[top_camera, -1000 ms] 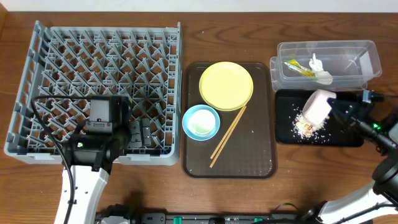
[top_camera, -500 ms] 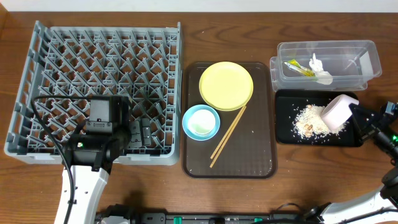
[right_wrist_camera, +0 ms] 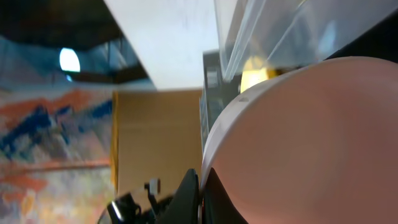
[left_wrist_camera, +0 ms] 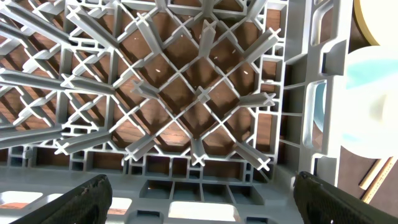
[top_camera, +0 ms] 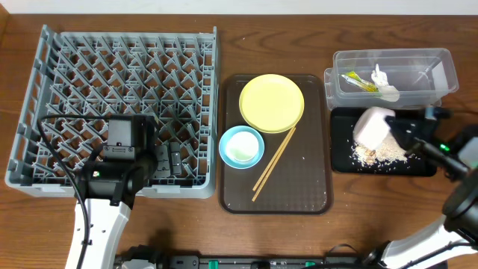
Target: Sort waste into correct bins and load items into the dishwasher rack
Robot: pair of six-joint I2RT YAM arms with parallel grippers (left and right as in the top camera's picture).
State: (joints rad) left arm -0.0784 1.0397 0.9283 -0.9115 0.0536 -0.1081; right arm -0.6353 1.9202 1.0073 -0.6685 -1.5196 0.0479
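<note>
A large grey dishwasher rack (top_camera: 123, 104) is set on the left of the wooden table (top_camera: 299, 30), and no dishes are seen in it. The left tool (left_wrist_camera: 205, 194) is held over the lower edge of the rack, its fingers spread wide apart with nothing between them; in the left wrist view only the rack's lattice of pegs is seen below it. A brown tray (top_camera: 306, 179) is placed in the middle of the frame. On it a yellow plate (top_camera: 271, 102) is laid at the top, a light-blue bowl (top_camera: 241, 146) is set just below and to the left of the plate, and a pair of chopsticks (top_camera: 274, 163) is laid slantwise to the right of that bowl, the upper ends close to the plate's rim. At the upper right a clear tub (top_camera: 392, 52) is seen, with a green-and-yellow wrapper (top_camera: 356, 82) and white scraps (top_camera: 382, 82) inside it. Directly below the tub a black tray (top_camera: 342, 127) is placed, and beige crumbs (top_camera: 373, 153) are scattered across its left half. A white bowl (top_camera: 372, 125) is held tilted above those crumbs, over the upper left part of the black tray. The right tool (top_camera: 397, 130) is clamped on the rim of the white bowl, as the right wrist view shows from close up.
</note>
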